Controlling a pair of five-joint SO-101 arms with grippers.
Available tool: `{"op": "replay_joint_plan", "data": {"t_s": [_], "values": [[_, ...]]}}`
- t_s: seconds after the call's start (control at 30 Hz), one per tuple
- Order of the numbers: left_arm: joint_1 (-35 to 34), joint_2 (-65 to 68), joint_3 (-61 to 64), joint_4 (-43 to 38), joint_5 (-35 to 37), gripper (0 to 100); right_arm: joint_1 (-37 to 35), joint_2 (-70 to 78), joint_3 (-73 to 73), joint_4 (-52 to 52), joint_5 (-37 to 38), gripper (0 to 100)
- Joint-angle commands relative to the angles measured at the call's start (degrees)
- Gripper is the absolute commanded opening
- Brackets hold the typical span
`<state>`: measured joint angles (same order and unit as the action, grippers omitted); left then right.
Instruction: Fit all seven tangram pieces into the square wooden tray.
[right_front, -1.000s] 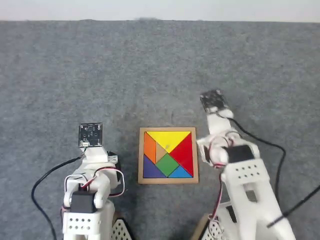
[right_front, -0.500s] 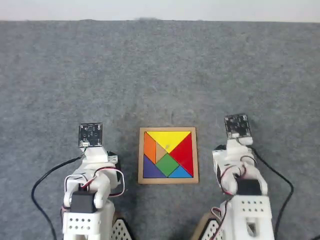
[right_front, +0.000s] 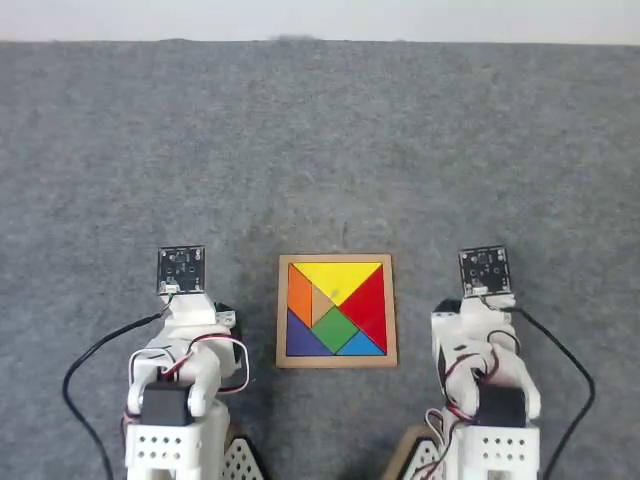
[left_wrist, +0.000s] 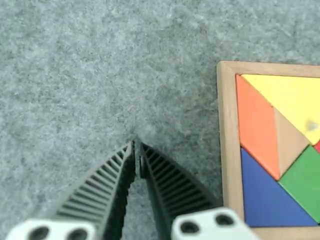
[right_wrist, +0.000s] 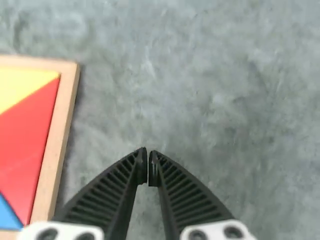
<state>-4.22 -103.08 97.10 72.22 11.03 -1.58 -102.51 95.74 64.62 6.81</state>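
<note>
Wooden tray (right_front: 282, 310) lies on the grey table (right_front: 300, 150) between my two arms, with all seven tangram pieces (right_front: 337, 275) flush inside it. My left hand (left_wrist: 136, 145) and right hand (right_wrist: 147, 152) sit beside it, one each side, both pressed together.

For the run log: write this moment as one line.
tray: seven pieces seated | left claw: shut, empty, beside tray | right claw: shut, empty, beside tray
</note>
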Motion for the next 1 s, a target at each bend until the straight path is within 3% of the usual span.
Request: {"op": "replay_joint_plan", "data": {"t_s": [0.0,0.97], "values": [[-0.4,-1.1,-0.7,0.1,-0.5,1,0.9,-0.8,0.7,3.5,1.0,0.8],[-0.4,-1.1,-0.7,0.1,-0.5,1,2.7,-0.8,0.7,4.2,1.0,0.9]]}}
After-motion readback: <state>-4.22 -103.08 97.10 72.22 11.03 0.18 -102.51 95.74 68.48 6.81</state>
